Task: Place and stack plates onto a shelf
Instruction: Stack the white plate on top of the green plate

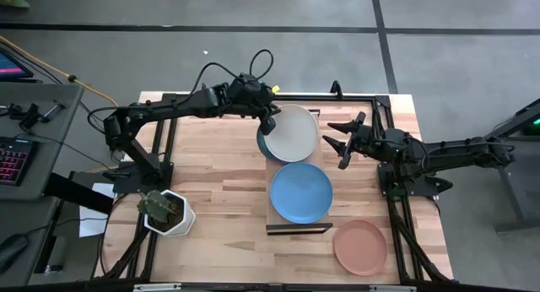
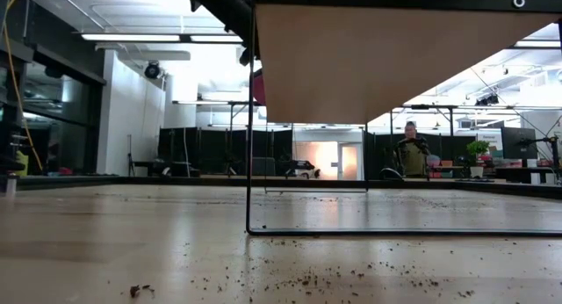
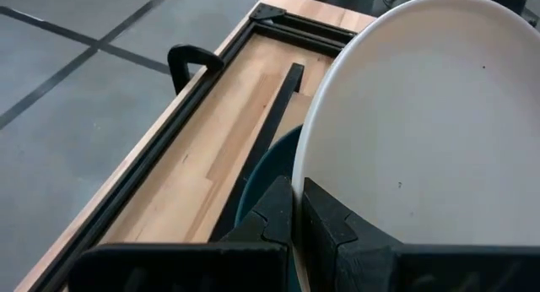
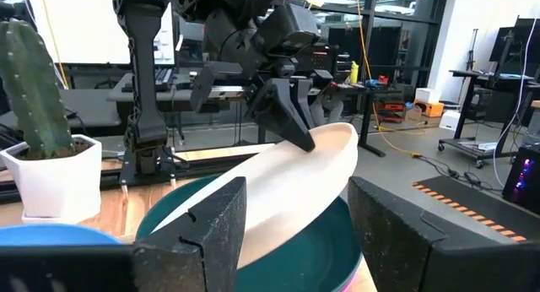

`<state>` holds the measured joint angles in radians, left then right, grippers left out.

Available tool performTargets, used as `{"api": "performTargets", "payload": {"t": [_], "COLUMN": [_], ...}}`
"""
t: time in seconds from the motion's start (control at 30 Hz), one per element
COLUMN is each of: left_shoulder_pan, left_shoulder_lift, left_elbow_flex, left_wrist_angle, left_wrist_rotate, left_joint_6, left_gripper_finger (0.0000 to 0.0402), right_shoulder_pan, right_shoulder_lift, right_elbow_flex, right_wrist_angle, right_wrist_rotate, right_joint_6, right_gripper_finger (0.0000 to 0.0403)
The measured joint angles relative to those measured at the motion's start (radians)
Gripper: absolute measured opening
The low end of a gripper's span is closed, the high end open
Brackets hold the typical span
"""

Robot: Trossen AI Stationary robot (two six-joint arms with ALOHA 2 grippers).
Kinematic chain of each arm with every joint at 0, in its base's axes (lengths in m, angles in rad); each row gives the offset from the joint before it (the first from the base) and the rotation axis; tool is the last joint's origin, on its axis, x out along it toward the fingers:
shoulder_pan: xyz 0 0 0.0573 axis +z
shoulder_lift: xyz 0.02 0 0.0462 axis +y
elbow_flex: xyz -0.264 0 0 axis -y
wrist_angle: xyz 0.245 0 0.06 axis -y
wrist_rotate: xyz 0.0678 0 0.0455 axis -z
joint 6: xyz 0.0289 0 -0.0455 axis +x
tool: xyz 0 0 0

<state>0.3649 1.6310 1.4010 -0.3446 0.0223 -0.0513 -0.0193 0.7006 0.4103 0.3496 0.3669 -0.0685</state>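
Observation:
The white plate is tilted over the dark teal plate at the shelf's far end. My left gripper is shut on its left rim. The light blue plate lies flat on the shelf's near half. The salmon tan plate lies on the tabletop near the right near corner. My right gripper is open just right of the white plate, level with it and apart from it. The right wrist view shows the white plate sloping above the teal plate. The salmon tan plate is out of that view. My left gripper pinches the white plate's rim between its two fingers, coming from the table's left and slanting down. The held side is raised, and the opposite edge slopes down toward the teal plate. Whether that edge rests there is hidden.
A white hexagonal pot with a cactus stands near the table's left near corner. A dark frame rail runs along the table's far edge. In the low view the shelf stands raised on thin dark legs. A person stands far behind.

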Motion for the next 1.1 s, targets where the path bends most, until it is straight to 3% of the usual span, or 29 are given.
{"api": "performTargets", "payload": {"t": [0.47,1.1], "left_shoulder_pan": [0.000,0.001], "left_shoulder_lift": [0.000,0.000], "left_elbow_flex": [0.000,0.000], "left_wrist_angle": [-0.050,-0.086], "left_wrist_rotate": [-0.001,-0.005], "left_joint_6": [-0.017,0.026], "left_gripper_finger": [0.0002,0.0039], "right_shoulder_pan": [0.000,0.000], "right_shoulder_lift": [0.000,0.000], "right_elbow_flex": [0.000,0.000], "right_wrist_angle": [-0.001,-0.001], "right_wrist_rotate": [0.000,0.000], "right_joint_6": [0.000,-0.003], "right_gripper_finger": [0.0199,0.0199]}}
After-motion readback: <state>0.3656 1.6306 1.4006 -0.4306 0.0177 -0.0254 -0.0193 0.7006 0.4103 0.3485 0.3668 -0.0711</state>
